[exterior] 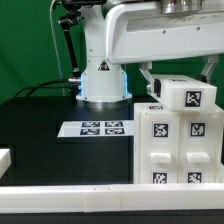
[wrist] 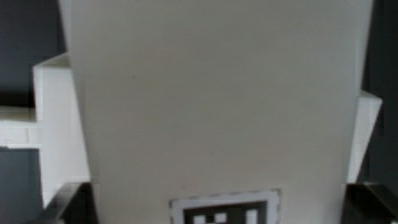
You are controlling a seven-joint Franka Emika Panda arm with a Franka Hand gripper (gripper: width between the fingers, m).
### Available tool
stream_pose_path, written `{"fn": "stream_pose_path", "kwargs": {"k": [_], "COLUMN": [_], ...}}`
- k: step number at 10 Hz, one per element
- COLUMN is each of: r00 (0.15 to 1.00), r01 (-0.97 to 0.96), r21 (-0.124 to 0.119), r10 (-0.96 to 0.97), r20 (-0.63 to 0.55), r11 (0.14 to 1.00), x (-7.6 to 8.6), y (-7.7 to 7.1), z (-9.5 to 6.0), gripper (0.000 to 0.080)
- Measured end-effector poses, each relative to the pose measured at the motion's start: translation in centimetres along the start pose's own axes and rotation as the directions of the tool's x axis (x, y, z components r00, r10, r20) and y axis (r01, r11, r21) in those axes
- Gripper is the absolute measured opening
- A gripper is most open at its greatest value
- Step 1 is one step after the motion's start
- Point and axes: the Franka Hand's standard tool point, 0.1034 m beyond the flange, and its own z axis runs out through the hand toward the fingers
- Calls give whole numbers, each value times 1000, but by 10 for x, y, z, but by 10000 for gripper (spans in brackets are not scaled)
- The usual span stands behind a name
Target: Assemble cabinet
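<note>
Beneath the hand (exterior: 150,78), cabinet (exterior: 178,140)

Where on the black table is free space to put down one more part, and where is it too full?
Free: the black table from the marker board out to the exterior view's left, and the strip between that board and the white front rail. Crowded: the exterior view's right, where the cabinet stands with the arm above it.
</note>
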Motion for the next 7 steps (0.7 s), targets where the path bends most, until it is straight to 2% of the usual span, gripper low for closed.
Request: {"fn": "stream_pose_path", "kwargs": {"k": [4, 7], "r00": [975, 876], "r01": [-220, -482], "r21": [2, 33], "r10": [220, 482], "r20": [-1, -8], "r11": [975, 876], "x": [0, 1], "y": [-1, -1], "z": [0, 0], "gripper": [560, 560]}}
